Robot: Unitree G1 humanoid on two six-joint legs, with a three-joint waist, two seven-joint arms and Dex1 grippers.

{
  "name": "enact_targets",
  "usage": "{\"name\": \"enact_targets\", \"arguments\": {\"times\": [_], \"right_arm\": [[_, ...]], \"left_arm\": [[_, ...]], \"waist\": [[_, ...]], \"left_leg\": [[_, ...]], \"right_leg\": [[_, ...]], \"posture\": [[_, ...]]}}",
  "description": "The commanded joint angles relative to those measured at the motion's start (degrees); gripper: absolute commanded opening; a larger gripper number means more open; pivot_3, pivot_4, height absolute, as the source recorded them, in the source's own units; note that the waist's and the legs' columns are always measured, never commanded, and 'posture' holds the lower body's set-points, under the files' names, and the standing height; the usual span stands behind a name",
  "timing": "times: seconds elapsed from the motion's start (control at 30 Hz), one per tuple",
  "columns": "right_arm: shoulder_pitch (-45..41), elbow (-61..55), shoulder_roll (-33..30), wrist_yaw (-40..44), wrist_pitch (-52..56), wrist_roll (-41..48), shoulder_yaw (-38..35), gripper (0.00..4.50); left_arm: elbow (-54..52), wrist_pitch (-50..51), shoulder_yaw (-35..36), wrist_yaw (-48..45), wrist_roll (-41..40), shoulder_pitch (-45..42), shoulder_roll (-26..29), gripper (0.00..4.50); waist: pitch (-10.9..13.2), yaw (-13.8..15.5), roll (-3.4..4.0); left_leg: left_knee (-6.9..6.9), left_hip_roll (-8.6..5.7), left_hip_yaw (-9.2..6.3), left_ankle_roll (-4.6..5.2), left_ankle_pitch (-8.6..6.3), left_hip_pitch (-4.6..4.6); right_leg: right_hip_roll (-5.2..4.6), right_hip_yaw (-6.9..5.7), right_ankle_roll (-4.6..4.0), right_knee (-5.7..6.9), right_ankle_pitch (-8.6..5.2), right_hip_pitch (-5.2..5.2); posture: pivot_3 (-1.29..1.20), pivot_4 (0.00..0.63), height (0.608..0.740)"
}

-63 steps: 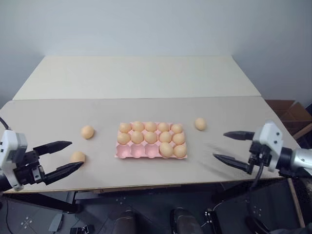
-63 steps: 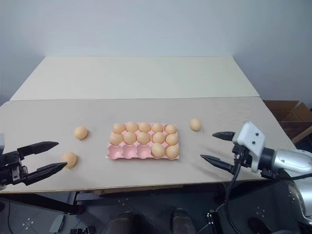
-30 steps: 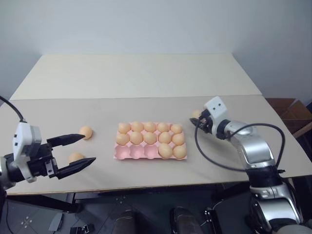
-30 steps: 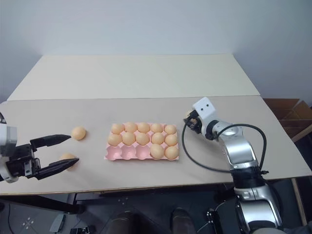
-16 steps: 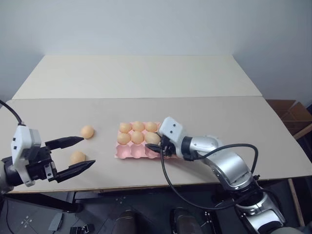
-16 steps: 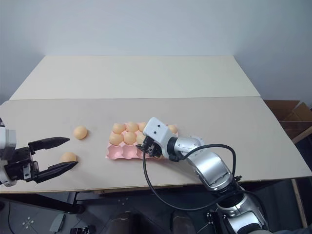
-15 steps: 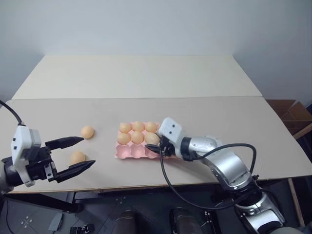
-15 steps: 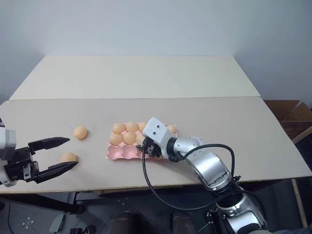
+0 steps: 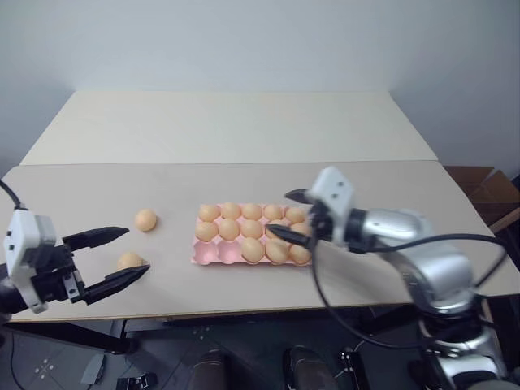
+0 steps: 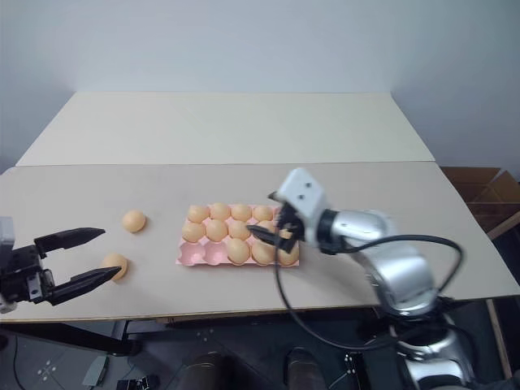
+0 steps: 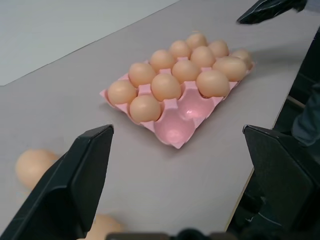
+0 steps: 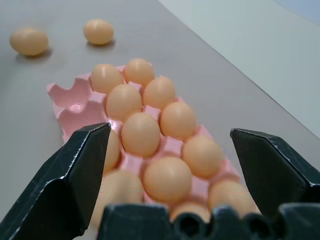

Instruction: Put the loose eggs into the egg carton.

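Eggs: thirteen sit in the pink egg carton point(image 9: 213, 253) at mid-table point(image 9: 244, 130); two near-left cups point(image 11: 175, 131) empty. Two loose eggs point(image 9: 145, 219) point(image 9: 129, 261) lie on the table left of the carton. Right gripper point(image 9: 286, 214) hovers over the carton's right end, jaws spread, holding nothing. Left gripper point(image 9: 116, 257) spread wide beside the nearer loose egg.

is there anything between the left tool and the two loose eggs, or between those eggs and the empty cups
Nothing visible. The left tool is open beside the nearer loose egg; the other loose egg lies farther back. Bare table separates both from the egg carton, whose two empty cups face that side.
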Motion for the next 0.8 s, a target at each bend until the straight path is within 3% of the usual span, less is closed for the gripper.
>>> {"name": "enact_targets", "arguments": {"times": [0.03,0.17,0.33,0.57,0.8], "right_arm": [[5.8,-0.8,-5.2,7.2,-8.2,3.2,-9.5,4.46],[16.1,4.3,-9.1,15.0,-20.6,1.9,-13.7,4.46],[19.1,5.3,-9.3,13.9,-23.1,2.1,-13.8,4.46],[19.1,4.8,-9.7,13.3,-23.9,2.9,-13.7,4.46],[17.3,4.9,-9.8,12.7,-23.4,3.5,-13.3,4.46]], "left_arm": [[0.6,0.0,4.4,-0.8,-0.1,2.4,-0.7,4.50],[0.8,-1.1,5.7,-1.0,1.3,6.5,-2.6,4.50],[-1.0,2.1,5.3,5.3,2.9,8.7,-4.0,4.50],[-10.9,21.5,2.5,30.6,0.8,3.9,-6.6,4.50],[-15.6,40.4,-9.2,50.1,1.8,-6.4,-12.2,4.50]], "waist": [[0.0,-0.1,-0.01],[0.0,-0.3,-0.02],[0.0,-0.4,-0.03],[0.0,0.1,-0.06],[0.0,0.3,-0.10]], "left_leg": [[0.00,0.00,0.00,0.01,-0.01,0.00],[-0.03,0.02,-0.01,0.02,-0.02,0.08],[-0.02,0.02,0.05,0.02,0.02,0.24],[-0.02,0.00,-0.15,0.04,0.07,0.30],[-0.02,-0.06,-0.35,0.05,0.07,0.21]], "right_leg": [[0.00,0.00,0.00,-0.01,-0.01,0.00],[0.03,0.01,-0.02,0.00,-0.09,0.06],[0.03,0.16,0.08,0.13,-0.40,0.08],[-0.01,0.20,0.11,0.11,-0.35,0.17],[0.01,0.19,0.10,0.08,0.10,0.16]], "posture": [[0.00,0.150,0.740],[0.00,0.150,0.740],[0.00,0.150,0.740],[0.00,0.150,0.740],[0.00,0.150,0.740]]}}
